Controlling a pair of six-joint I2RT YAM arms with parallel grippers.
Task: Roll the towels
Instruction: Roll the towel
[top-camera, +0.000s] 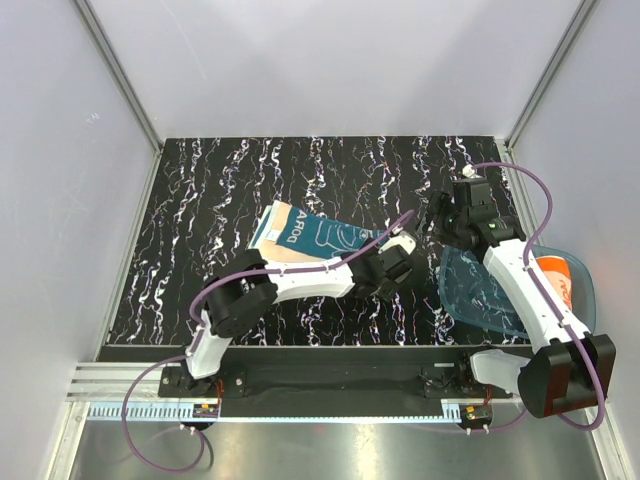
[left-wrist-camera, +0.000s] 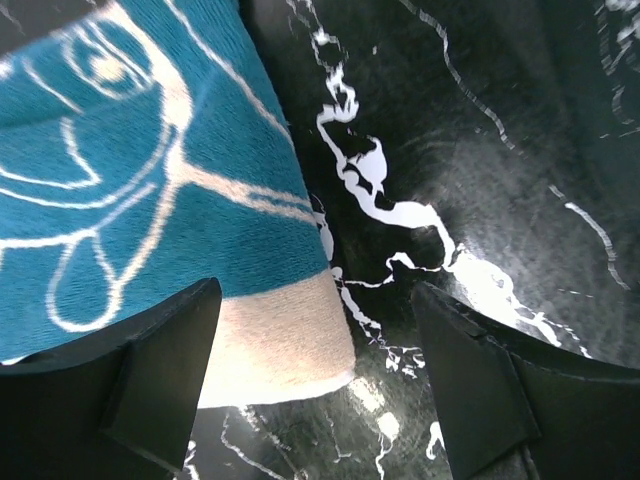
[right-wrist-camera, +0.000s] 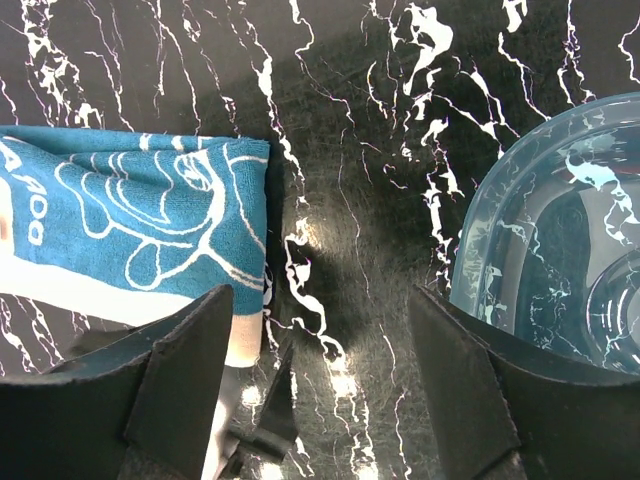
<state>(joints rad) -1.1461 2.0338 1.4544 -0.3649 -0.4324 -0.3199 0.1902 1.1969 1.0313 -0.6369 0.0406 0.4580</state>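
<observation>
Both are gaping wide and gripping nothing: the left gripper (left-wrist-camera: 315, 300) is hanging over a corner of the teal towel (top-camera: 310, 238) lying flat on the table (top-camera: 200, 200), and the right gripper (right-wrist-camera: 320, 300) is hovering between it and the tray (top-camera: 470, 292) carrying the orange towel (top-camera: 556, 275).

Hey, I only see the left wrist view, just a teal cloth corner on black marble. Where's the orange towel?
Observer: The orange and peach towel lies in the translucent blue plastic tray, far right, partly behind the right arm.
Operator: And the right tool?
Observer: The right tool hangs open above the bare black marbled table, between the tray and the teal towel with white swirls.
Operator: Teal one rolled?
Observer: No, it lies flat.
</observation>
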